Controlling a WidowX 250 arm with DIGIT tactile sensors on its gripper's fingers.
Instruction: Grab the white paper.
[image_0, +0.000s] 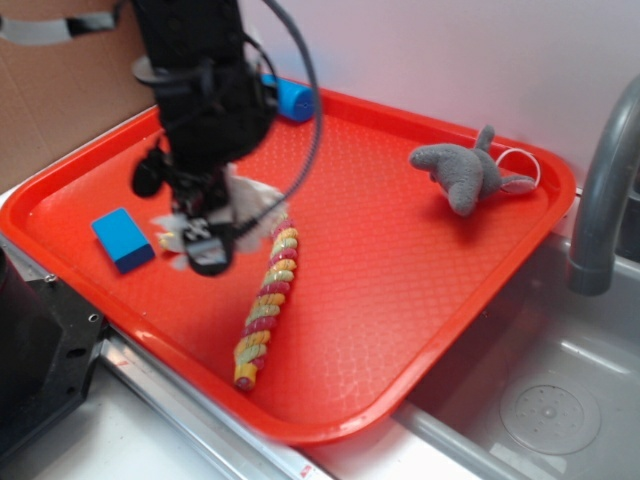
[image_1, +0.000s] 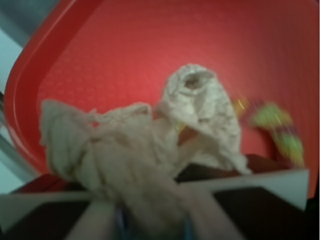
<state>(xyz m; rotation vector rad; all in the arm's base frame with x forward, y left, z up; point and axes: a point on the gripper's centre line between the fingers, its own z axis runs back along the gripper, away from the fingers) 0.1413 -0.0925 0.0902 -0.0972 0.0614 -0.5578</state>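
A: Exterior view first, left to right, taking the red tray (image_0: 400, 330) as the landmark. What sits at its left end?

B: A blue block (image_0: 123, 239), lying flat on the tray's left part. Just right of it the black tool (image_0: 205, 240) hangs over the tray, blurred, with the paper (image_0: 250, 196) showing white at its tip and behind it.

A: Is the tool pinching the paper?

B: Yes. In the wrist view the crumpled paper (image_1: 135, 150) runs down into the tool at the bottom edge, wedged between its two sides, and the rest of the wad bulges up over the red tray (image_1: 150, 45).

A: And further right?

B: A striped twisted rope (image_0: 266, 305) lies near the tray's middle, its upper end close by the tool. A blue cylinder (image_0: 292, 99) lies at the tray's far rim. A grey plush (image_0: 465, 172) lies in the far right corner. Beyond the tray's right edge stands a grey tap (image_0: 603, 190) over a metal sink (image_0: 545, 400).
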